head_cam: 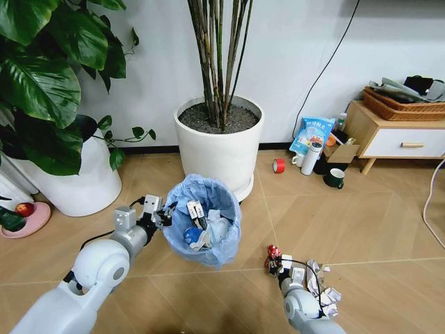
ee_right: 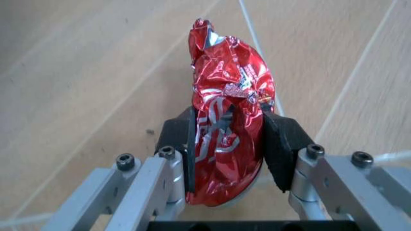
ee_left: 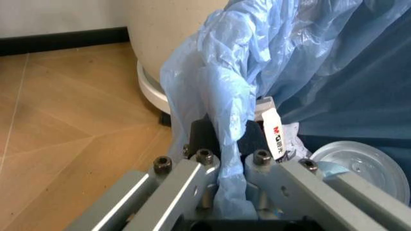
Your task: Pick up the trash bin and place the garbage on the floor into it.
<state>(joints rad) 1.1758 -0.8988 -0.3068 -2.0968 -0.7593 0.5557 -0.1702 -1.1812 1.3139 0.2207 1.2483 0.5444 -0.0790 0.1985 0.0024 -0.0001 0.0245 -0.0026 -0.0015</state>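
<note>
Left hand [head_cam: 165, 216], centre-left, pinches the rim of the small bin's crinkly light-blue bag [head_cam: 204, 217]; right hand [ee_right: 228, 144], bottom right, is clamped around a crumpled red drink can [ee_right: 230, 120] above the herringbone floor [head_cam: 375, 223].

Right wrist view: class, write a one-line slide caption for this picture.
Right gripper jaws shut on a crumpled shiny red drink can above the tan wood-look plank floor.

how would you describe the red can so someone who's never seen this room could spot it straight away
Start at the big white plant pot by the wall, then drop to the trash bin with its light-blue bag just in front of it. To the bin's right, low over the floor, the right gripper has its jaws shut on the red can. It is a shiny, crumpled red drink can; the litter beside it is white paper.
</note>
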